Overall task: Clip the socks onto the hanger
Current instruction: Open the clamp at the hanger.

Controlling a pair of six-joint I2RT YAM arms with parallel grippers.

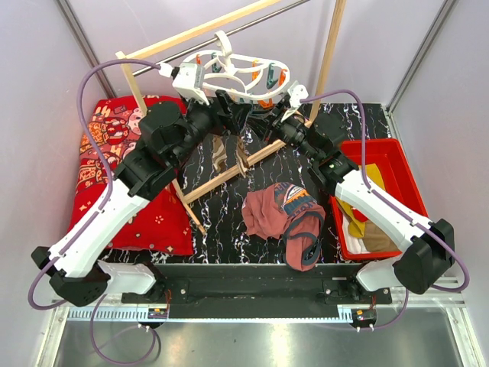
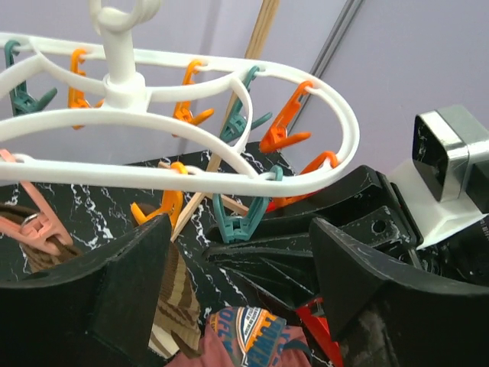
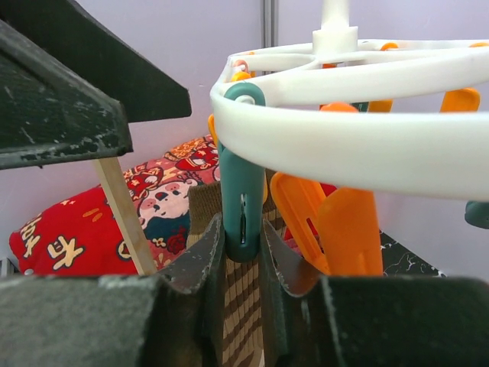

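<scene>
The white oval hanger [image 1: 238,70] hangs from the metal rail, with orange and teal pegs under its rings. My right gripper [image 3: 241,229] is shut on a teal peg [image 3: 242,183] at the ring's edge, squeezing it from both sides. A brown-and-tan striped sock [image 3: 246,306] hangs straight down just behind that peg; I cannot tell whether the peg's mouth holds it. In the top view the same sock [image 1: 223,153] dangles below the hanger. My left gripper [image 2: 241,256] stands open under the hanger [image 2: 229,122], empty, with the sock [image 2: 172,302] seen past its left finger.
A rust-maroon printed garment [image 1: 279,210] lies on the black marbled table. A red bin [image 1: 397,164] at the right holds a yellow sock [image 1: 355,210] and other fabric. The red cartoon cushion [image 1: 114,145] lies at the left. Wooden rack poles [image 1: 229,172] cross the middle.
</scene>
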